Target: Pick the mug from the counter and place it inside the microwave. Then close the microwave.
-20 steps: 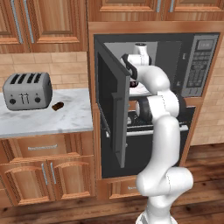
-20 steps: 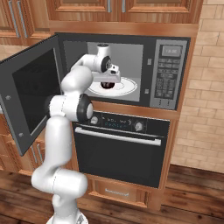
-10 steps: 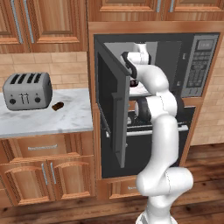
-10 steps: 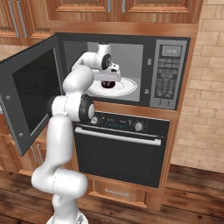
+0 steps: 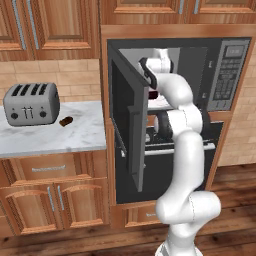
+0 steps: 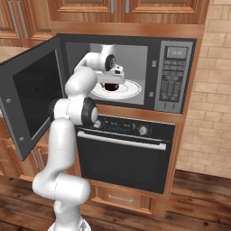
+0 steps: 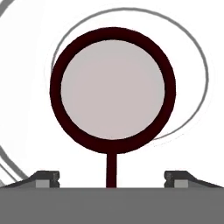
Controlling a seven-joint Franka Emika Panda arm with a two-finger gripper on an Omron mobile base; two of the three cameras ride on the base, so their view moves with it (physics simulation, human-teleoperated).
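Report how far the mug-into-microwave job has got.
Done: the mug sits upright on the white round plate inside the microwave, off the counter. In hand: the gripper hangs right above the mug, fingers spread apart and clear of the rim, so it looks released. Left: pull the arm out and shut the microwave door, which stands wide open.

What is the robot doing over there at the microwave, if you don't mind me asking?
The white arm is reaching into the open microwave, where the dark red mug sits on the white round plate. Its hand is open right above the mug, with the fingertips standing apart on either side and not gripping it. The microwave door is wide open and not yet closed. A toaster stands on the counter.
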